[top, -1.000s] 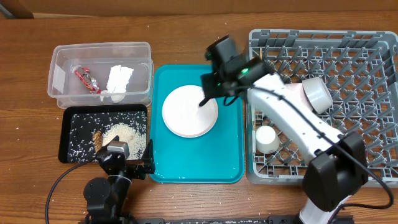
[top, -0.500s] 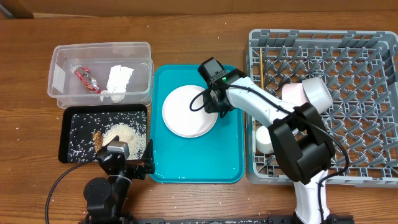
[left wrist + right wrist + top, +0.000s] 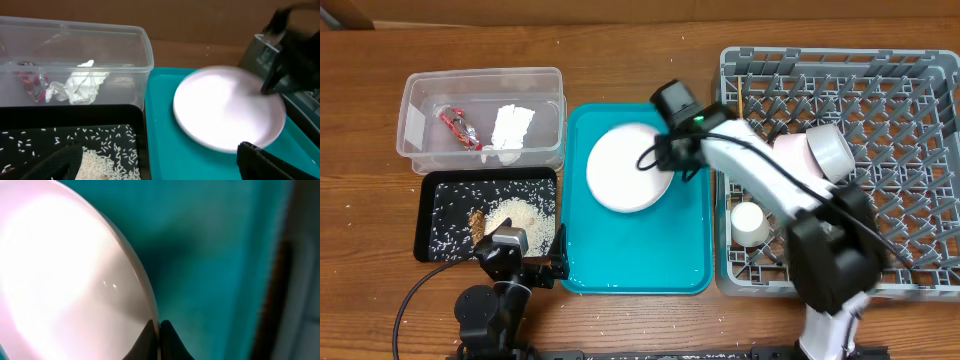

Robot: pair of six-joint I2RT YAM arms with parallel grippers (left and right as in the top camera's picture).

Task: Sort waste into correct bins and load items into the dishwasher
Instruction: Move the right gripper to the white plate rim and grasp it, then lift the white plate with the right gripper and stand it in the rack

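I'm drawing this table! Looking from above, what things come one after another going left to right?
Clear tub → pink-white plate → grey dish rack.

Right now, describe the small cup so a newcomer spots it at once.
Find the big grey dish rack on the right of the table. By its left edge, toward the front, sits the small white cup. It is smaller than the whitish bowl farther back, and apart from it.
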